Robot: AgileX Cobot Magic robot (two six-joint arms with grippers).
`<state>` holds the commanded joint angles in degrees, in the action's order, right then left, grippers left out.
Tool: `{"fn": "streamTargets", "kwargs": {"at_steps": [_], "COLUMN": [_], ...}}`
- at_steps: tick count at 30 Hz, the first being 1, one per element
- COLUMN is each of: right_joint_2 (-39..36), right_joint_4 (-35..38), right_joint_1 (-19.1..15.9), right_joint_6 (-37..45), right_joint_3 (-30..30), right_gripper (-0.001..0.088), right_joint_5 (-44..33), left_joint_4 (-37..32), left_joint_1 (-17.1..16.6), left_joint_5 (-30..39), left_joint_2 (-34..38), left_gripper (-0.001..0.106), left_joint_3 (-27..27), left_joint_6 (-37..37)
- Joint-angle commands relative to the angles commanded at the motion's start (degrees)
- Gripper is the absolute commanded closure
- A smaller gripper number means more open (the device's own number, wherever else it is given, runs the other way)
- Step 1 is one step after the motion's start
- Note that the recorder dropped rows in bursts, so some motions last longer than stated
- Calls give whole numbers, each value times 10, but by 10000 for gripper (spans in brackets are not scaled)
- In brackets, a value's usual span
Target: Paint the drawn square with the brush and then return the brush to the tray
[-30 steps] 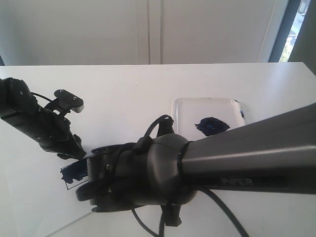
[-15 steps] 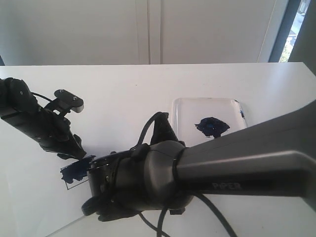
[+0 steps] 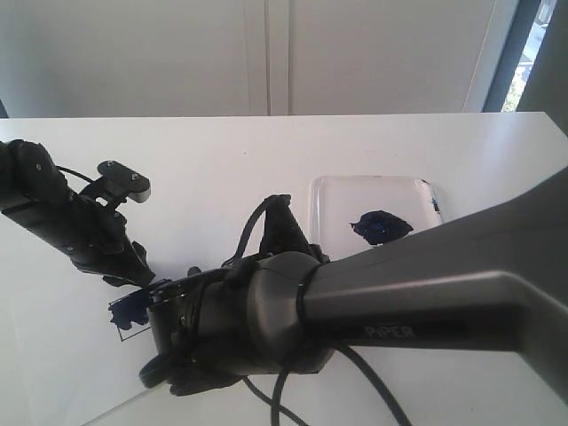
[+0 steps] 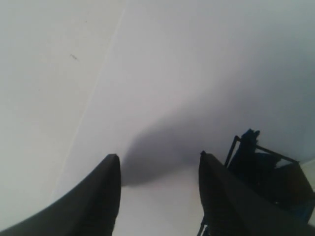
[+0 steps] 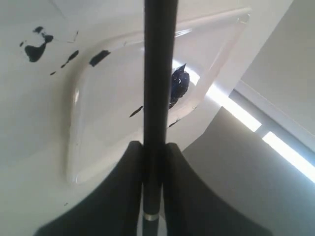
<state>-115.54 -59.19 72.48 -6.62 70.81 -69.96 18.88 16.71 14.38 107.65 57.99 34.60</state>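
counter (image 3: pixel 222 151): white, glossy; pale wall (image 3: pixel 133 53) behind.
left tool (image 4: pixel 157 164): jaws apart, empty.
drawn square (image 4: pixel 261 169): we log blue-black patch beside left tool.
right tool (image 5: pixel 153 157): clamped on brush (image 5: pixel 160 73).
tray (image 3: pixel 337 200): right of centre, holding paint blob (image 3: pixel 380 226).
window (image 3: pixel 532 44): far right.

The brush (image 5: pixel 160 73) clamped in the right pincer (image 5: pixel 153 147) had a smooth black handle with a faint sheen and, low between the fingers (image 5: pixel 123 187), a bright metal band (image 5: pixel 151 216). Those fingers looked like matt dark plastic, as did those of the left pincer (image 4: pixel 157 157). Beyond the right pincer's tips, the tray (image 5: pixel 78 113) was clear glossy plastic, and its paint blob (image 5: pixel 179 83) shone wet. Under the left pincer lay matt white paper (image 4: pixel 172 73). Beside one of its fingers the drawn square (image 4: pixel 261 167) was a ragged coat of blue-black paint. The right arm's casing (image 3: pixel 426 275) was satin grey.
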Motion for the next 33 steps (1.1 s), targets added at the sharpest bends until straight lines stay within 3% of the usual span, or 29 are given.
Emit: {"fn": "streamTargets", "kwargs": {"at_steps": [6,17,25,33], "right_joint_2": [1,1,1,1], "right_joint_4": [44,44,40,40], "right_joint_1": [1,49,50,46], "right_joint_6": [20,20,20,20], "right_joint_3": [0,0,0,0], "right_gripper": [868,868,868,868], "right_joint_5": [0,0,0,0], "left_joint_4": [-2,-7,-26,-86], "left_joint_1": [0,0,-1,-55], "left_joint_5": [0,2,2,37], "left_joint_2": [0,0,-9,-55], "left_gripper": [517,517,517,517], "left_joint_3": [0,0,0,1], "left_joint_6": [0,0,-10,-110]}}
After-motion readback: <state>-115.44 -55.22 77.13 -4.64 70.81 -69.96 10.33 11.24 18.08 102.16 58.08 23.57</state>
